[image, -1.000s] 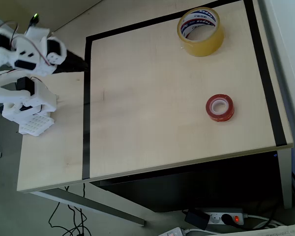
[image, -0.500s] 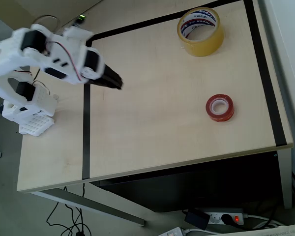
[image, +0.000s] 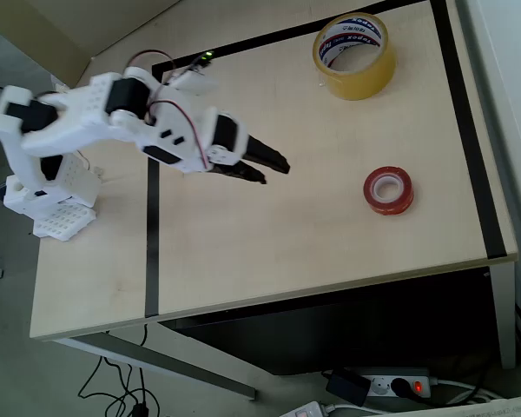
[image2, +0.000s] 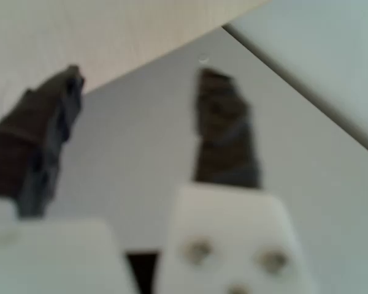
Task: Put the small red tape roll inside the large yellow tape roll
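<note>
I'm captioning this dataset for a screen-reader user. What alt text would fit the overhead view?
A white robot arm reaches across a pale wooden table, its dark gripper open and empty, pointing toward a small red tape roll lying flat to its right. A large yellow tape roll sits near the table's top edge, and black tape lines border the work area.

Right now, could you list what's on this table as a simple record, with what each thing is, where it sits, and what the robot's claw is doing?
arm: white, reaching from the left over the table in the overhead view
gripper: dark fingers apart, holding nothing, left of the red roll
small red tape roll: lying flat, right part of the table, untouched
large yellow tape roll: lying flat near the far edge, apart from the red roll, nothing inside it
table marking: black tape border
wrist view: blurred; open fingers
</note>
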